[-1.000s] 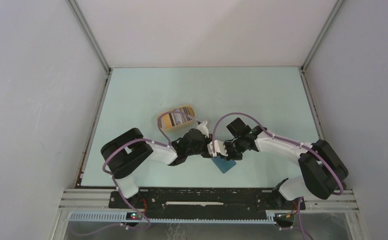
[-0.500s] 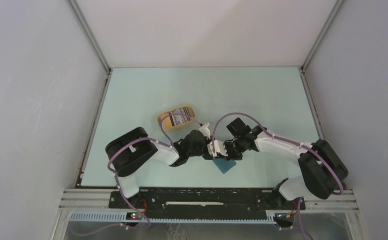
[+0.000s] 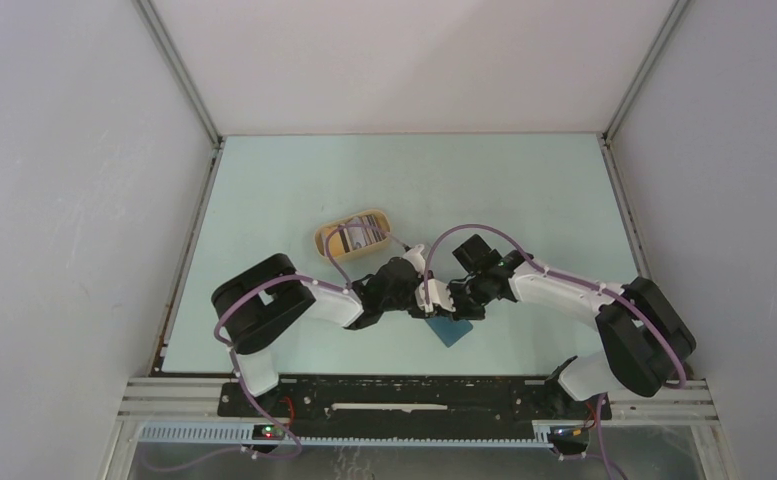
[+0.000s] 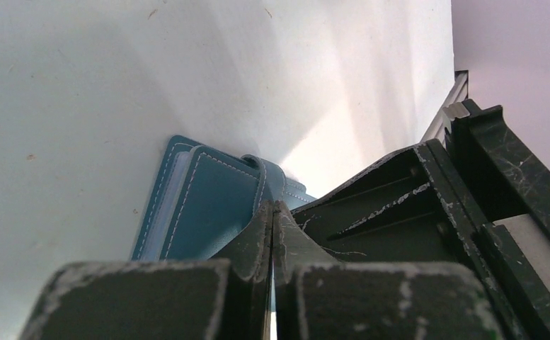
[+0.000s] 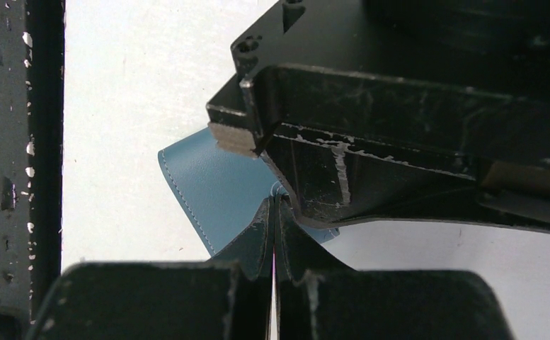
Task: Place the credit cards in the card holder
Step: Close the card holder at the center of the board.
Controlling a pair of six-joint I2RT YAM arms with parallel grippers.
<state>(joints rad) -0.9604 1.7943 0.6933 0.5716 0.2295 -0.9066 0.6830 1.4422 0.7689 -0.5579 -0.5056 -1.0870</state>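
My left gripper (image 4: 272, 212) is clenched, its fingers pressed flat together right at the strap of the small teal-blue stitched leather card holder (image 4: 208, 205). I cannot tell whether any leather sits between them. My right gripper (image 5: 275, 209) is clenched too, and a curl of blue flap shows at its tips, so I judge that it has the flap pinched. The card holder lies on the pale green table (image 3: 524, 200), between my two wrists and near my bases. The thin mixed-colour plastic credit cards (image 3: 357, 236) lie in the tan oval tray (image 3: 321, 240), just beyond my left wrist.

The step in hand, as I read it, is opening the holder. To do it well I should anchor one side low, peel the other flap slowly up and away, and watch that the whole holder neither lifts nor slides. My wrists are crowded close, so only small moves.
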